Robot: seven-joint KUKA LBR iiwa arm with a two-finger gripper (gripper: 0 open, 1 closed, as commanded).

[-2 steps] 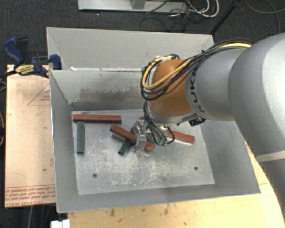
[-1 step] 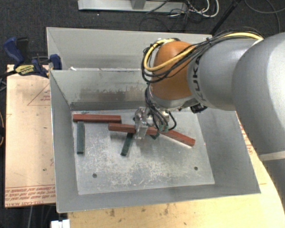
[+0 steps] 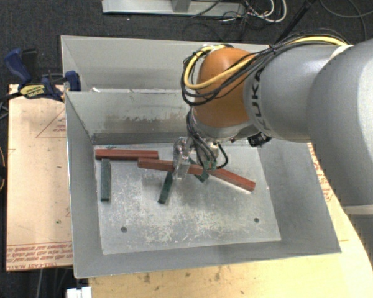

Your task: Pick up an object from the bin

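Hanging low over the middle of the grey bin [image 3: 81,166], the pincer [image 3: 193,165] stands released, its two fingers [image 3: 181,164] apart just above the long red-brown bar [image 3: 236,179] that lies slantwise across the bin floor. A tilted dark green bar [image 3: 166,190] has its upper end just beside the finger toward the view's left. A second red-brown bar [image 3: 125,154] lies near the back wall, and another dark green bar [image 3: 104,182] lies well apart by the left wall.
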